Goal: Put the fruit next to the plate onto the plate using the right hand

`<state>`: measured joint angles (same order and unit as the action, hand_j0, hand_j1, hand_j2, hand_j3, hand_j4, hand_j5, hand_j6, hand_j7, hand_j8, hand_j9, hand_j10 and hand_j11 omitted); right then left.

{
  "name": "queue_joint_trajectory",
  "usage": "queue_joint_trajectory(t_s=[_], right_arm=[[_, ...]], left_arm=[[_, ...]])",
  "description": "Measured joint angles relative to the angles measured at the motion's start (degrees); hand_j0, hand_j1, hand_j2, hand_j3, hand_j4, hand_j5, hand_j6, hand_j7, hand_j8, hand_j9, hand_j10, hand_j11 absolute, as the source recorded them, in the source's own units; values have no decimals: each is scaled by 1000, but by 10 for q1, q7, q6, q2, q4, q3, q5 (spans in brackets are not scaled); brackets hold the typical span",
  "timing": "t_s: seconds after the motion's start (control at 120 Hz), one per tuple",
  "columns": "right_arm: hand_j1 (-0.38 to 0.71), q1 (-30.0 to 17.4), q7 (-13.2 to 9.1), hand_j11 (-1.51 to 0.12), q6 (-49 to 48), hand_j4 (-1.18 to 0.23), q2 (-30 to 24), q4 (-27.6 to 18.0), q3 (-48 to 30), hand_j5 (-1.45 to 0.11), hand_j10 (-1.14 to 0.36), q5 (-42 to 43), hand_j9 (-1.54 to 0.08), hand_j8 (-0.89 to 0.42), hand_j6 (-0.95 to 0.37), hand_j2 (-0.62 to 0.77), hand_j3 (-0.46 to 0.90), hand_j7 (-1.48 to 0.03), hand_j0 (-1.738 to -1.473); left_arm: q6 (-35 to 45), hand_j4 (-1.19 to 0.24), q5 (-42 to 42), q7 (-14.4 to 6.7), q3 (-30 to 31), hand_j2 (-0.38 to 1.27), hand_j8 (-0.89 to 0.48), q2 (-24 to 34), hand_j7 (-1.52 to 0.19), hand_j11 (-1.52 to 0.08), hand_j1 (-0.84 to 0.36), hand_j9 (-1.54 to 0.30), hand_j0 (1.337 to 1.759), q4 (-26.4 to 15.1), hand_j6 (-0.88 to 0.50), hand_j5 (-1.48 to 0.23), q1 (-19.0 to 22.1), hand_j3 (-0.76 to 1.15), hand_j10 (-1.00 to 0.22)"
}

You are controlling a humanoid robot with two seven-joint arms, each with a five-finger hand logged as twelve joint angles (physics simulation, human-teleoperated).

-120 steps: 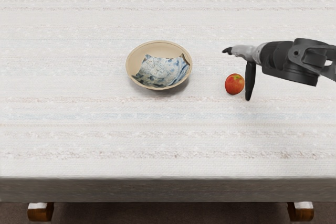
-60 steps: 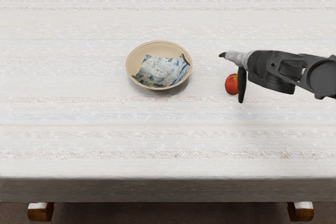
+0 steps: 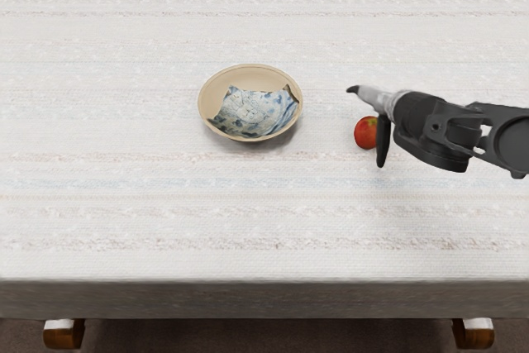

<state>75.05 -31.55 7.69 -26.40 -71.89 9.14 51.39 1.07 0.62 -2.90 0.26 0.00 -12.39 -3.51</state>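
Two things lie on the table (image 3: 124, 229). The plate (image 3: 250, 102), beige with a blue and white pattern inside, is well to the left of the fingers (image 3: 383, 140) and holds no fruit. The apple (image 3: 364, 132) rests on the cloth just left of them, still outside the plate.

The right hand (image 3: 395, 112) comes in from the right edge with its fingers spread wide, holding nothing. One pale finger points left above the apple. One dark finger hangs down and covers the right edge of the apple; I cannot tell if it touches the fruit.

A second ago the hand was farther right and the apple showed whole, with a small gap to the dark finger. Half a second ago the hand was already at the apple. Since then the fingertips have stayed almost in place, while the palm and the arm (image 3: 496, 134) have sunk a little lower. Plate and apple have not moved.
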Motion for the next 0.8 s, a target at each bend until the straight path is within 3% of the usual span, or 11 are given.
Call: queue_joint_trajectory(t_s=[0.275, 0.8], right_arm=[[-125, -12, -1, -245, 10, -191, -3, 1, -3, -245, -190, 4, -245, -191, -192, -36, 0, -244, -1658], [59, -34, 0, -444, 27, -344, 1, 24, -7, -444, -344, 2, -444, -345, -345, -66, 0, -444, -1658]], left_arm=[[0, 0, 0, 0, 0, 0, 0, 0, 0, 0, 349, 0, 1658, 0, 0, 0, 0, 0, 0], [0, 0, 0, 0, 0, 0, 0, 0, 0, 0, 349, 0, 1658, 0, 0, 0, 0, 0, 0]])
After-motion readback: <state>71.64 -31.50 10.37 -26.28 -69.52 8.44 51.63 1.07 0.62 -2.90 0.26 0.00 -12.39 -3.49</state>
